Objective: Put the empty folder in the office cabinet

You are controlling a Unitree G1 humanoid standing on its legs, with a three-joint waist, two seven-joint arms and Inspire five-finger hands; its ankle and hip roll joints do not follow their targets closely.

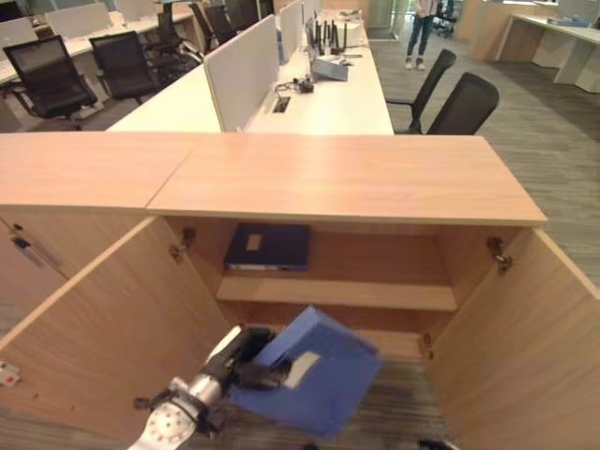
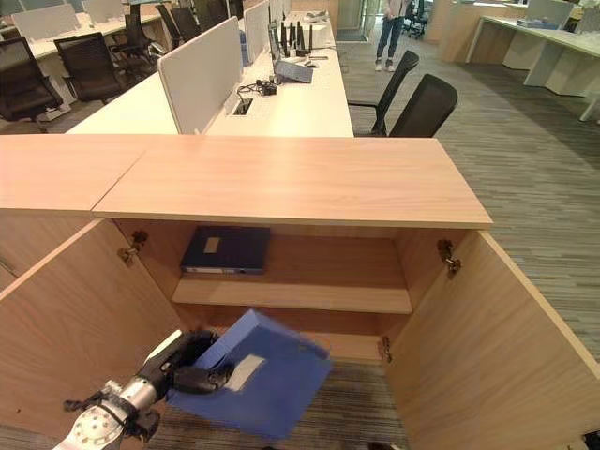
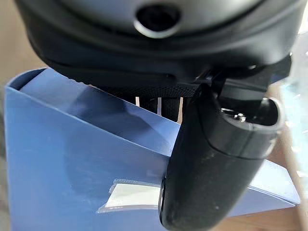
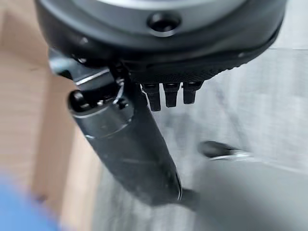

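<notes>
The left robot hand [image 1: 246,361] grips the blue folder [image 1: 314,375] with thumb and fingers closed on its spine edge, holding it tilted in front of the open office cabinet [image 1: 347,178] – near the lower compartment, outside it. A second, dark blue folder [image 1: 269,246] lies flat on the upper shelf [image 1: 356,292], at its left end. The right robot hand [image 4: 144,144] hangs over the carpet, fingers relaxed – holding nothing.
</notes>
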